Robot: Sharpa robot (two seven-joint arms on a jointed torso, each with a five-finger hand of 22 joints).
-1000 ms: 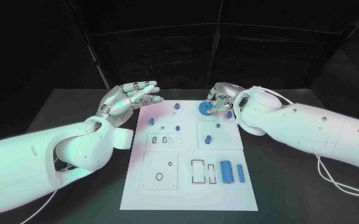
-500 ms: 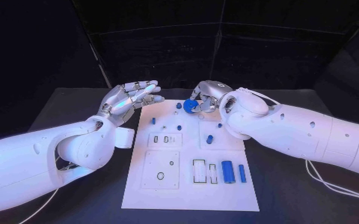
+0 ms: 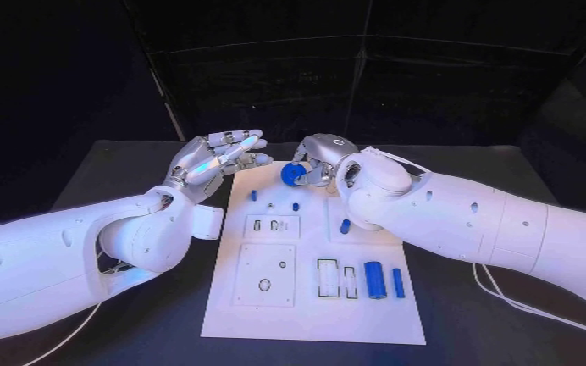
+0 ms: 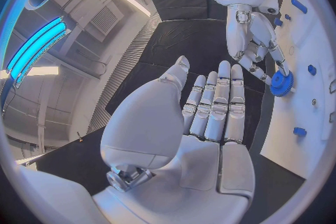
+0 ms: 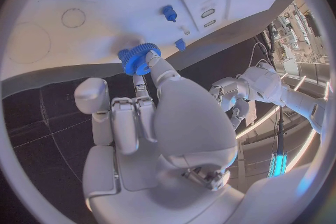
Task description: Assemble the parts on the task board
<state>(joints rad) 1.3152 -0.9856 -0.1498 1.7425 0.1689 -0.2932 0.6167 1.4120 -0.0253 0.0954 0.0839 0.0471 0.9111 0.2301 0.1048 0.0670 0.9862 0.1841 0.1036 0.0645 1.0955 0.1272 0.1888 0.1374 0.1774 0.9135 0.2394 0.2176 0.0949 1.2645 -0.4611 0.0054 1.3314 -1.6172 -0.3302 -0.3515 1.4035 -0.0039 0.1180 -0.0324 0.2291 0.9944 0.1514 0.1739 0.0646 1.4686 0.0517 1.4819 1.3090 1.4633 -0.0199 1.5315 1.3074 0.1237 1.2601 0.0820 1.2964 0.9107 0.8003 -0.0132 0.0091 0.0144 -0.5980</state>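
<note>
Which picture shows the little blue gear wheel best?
The right wrist view: the blue gear sits in the middle with its teeth plain, pinched by the right hand. The left wrist view shows it small, side-on. The head view shows a blue blob between fingers.

Black table (image 3: 122,180), dark panelled backdrop (image 3: 367,69) behind, blue ceiling light strips (image 4: 35,45)

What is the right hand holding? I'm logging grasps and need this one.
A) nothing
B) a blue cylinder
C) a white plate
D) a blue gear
D: the right hand pinches a toothed blue gear in its fingertips above the far end of the task board.
</note>
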